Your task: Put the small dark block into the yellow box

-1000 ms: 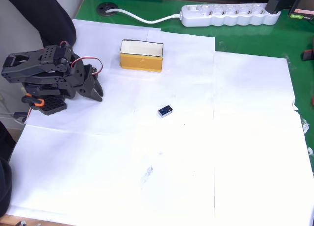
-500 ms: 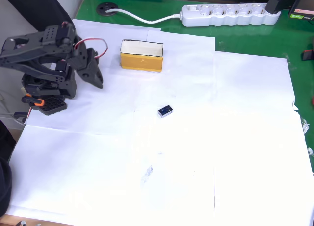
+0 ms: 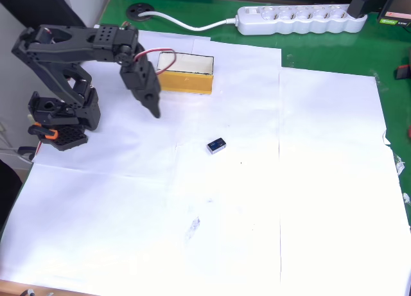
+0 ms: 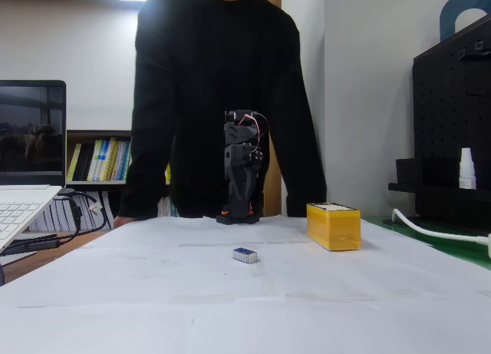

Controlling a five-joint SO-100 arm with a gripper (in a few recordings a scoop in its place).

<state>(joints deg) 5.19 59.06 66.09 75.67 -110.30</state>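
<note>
The small dark block lies on the white paper near the table's middle, its pale end toward the left in the overhead view; the fixed view shows the block low in front of the arm. The yellow box stands upright and open at the top, white inside; in the fixed view the box is right of the block. My black gripper hangs in the air just left of the box's front corner, fingers together, holding nothing. It is well left of and behind the block. The fixed view shows the gripper pointing down.
A white power strip with its cable lies on the green mat behind the paper. A person in black stands behind the arm's base. A laptop sits at the left in the fixed view.
The arm has unfolded from its curled pose at the left. The gripper has swung up and to the right, toward the box's front corner. Block and box have not moved.
</note>
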